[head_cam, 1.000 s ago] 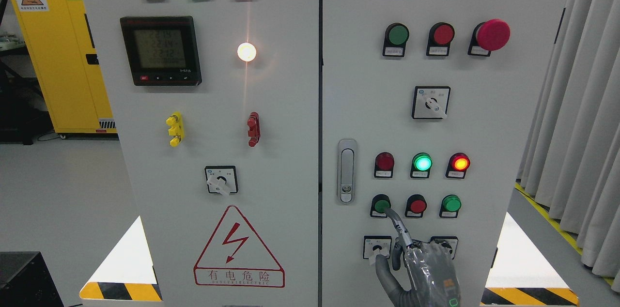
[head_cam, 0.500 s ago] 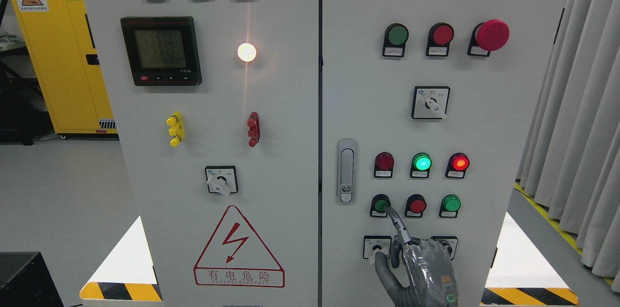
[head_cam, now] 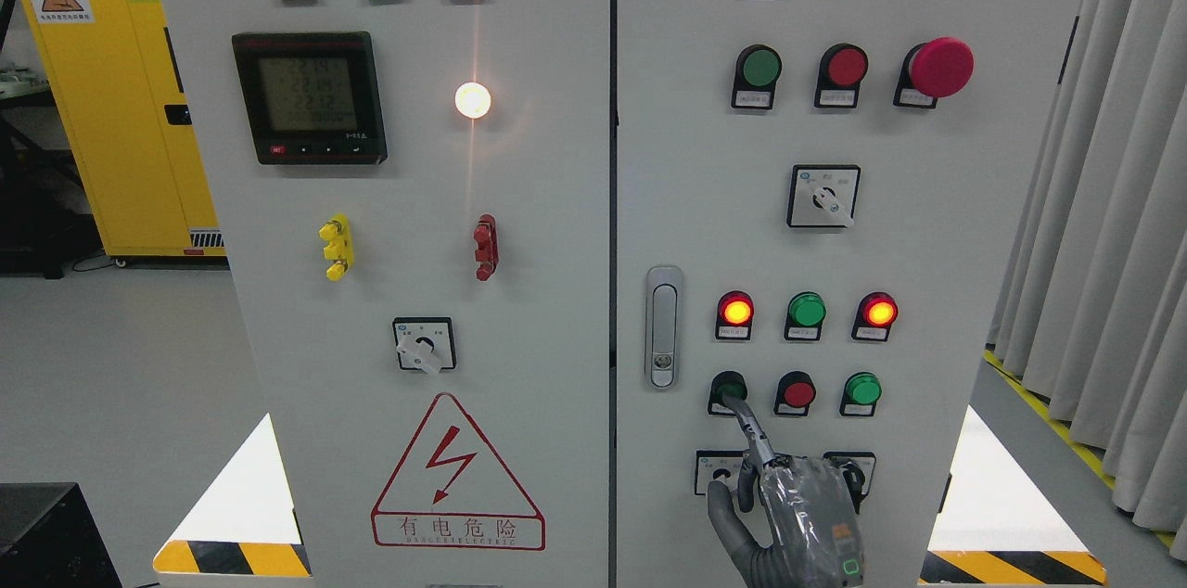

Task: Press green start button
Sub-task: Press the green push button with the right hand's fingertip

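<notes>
Pressing the green start button (head_cam: pixel 728 387), low on the right cabinet door (head_cam: pixel 927 245) beside the red button (head_cam: pixel 796 393), the right hand (head_cam: pixel 802 518) extends its index finger (head_cam: pixel 749 426) onto it, other fingers curled, holding nothing.

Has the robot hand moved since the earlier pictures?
Yes. The robot hand sits slightly further left relative to the fixed door handle, its finger on the green button.
</notes>
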